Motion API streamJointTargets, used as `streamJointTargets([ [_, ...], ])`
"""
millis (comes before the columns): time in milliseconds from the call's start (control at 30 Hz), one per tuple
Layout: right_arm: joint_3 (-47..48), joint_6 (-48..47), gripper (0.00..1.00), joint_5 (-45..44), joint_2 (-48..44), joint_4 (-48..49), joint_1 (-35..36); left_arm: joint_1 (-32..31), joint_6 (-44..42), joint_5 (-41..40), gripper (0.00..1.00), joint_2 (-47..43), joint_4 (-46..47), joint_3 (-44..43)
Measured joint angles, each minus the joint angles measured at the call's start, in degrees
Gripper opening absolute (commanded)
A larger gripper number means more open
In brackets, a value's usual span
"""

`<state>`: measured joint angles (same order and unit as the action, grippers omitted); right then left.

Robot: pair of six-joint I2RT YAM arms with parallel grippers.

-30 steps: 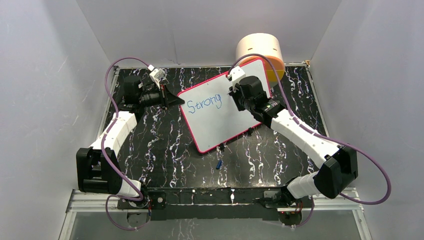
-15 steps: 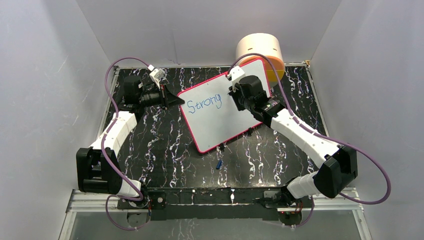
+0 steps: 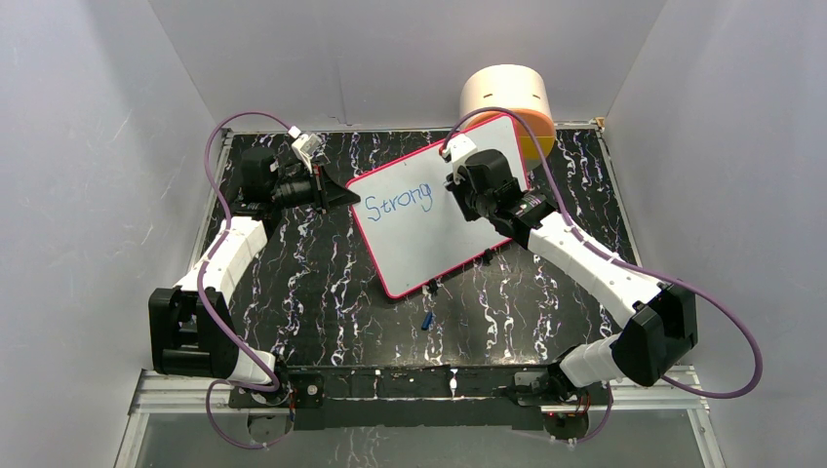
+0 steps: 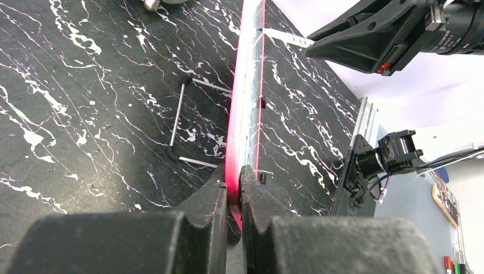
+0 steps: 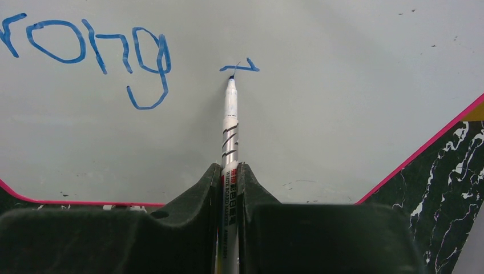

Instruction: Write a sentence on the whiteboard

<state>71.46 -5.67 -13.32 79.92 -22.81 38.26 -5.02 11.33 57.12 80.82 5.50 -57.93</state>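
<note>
The whiteboard (image 3: 434, 249), white with a pink-red frame, lies tilted on the dark marbled table. The sentence (image 3: 395, 203) reads "Strong" in blue. My left gripper (image 3: 351, 195) is shut on the board's left edge. In the left wrist view the left gripper (image 4: 233, 174) pinches the pink frame of the whiteboard (image 4: 249, 97), which shows edge-on. My right gripper (image 5: 230, 166) is shut on a silver whiteboard marker (image 5: 230, 125). The marker's tip touches a short fresh blue stroke (image 5: 241, 68) just right of the "g" (image 5: 149, 68). From above, the right gripper (image 3: 460, 192) hovers over the board's upper right part.
A beige and orange cylinder (image 3: 507, 97) stands behind the board's far corner. A small blue cap (image 3: 427, 320) lies on the table in front of the board. A thin wire stand (image 4: 178, 120) lies under the board. White walls close in the table.
The right wrist has edged very slightly to the left over the board. The left arm and the whiteboard have stayed put.
</note>
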Motion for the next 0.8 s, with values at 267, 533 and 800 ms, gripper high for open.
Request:
streamJointTargets([
  [267,0.0,0.6,0.0,0.0,0.0,-0.2,0.0,0.0,0.0,0.0,0.0,0.0,0.0,0.0],
  [533,0.0,0.8,0.0,-0.3,-0.1,1.5,0.0,0.0,0.0,0.0,0.0,0.0,0.0,0.0],
  [800,0.0,0.8,0.0,-1.3,0.0,2.8,0.0,0.0,0.0,0.0,0.0,0.0,0.0,0.0],
])
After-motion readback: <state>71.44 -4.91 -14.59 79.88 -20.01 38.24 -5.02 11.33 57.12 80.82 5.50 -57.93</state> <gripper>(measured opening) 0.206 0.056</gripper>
